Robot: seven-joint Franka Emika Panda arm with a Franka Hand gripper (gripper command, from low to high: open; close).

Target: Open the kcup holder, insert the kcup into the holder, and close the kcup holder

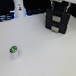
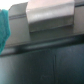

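The kcup (image 1: pixel 14 51), a small pale pod with a green lid, stands upright on the white table toward the exterior view's left front. The black kcup holder (image 1: pixel 57 20) sits at the back right, with pale grey patches on its front. My gripper (image 1: pixel 57 5) hangs directly over the holder's top, far from the kcup. The blur hides how its fingers stand. The wrist view is filled by the holder's dark face (image 2: pixel 50 62) with a pale grey patch (image 2: pixel 47 17) very close up. One teal finger shows there at the left edge.
A white bottle-like object (image 1: pixel 18 8) stands at the back, left of the holder, with dark items (image 1: pixel 2 18) along the back edge. A teal finger (image 2: pixel 4 27) edges into the wrist view. White table (image 1: pixel 45 55) spreads between kcup and holder.
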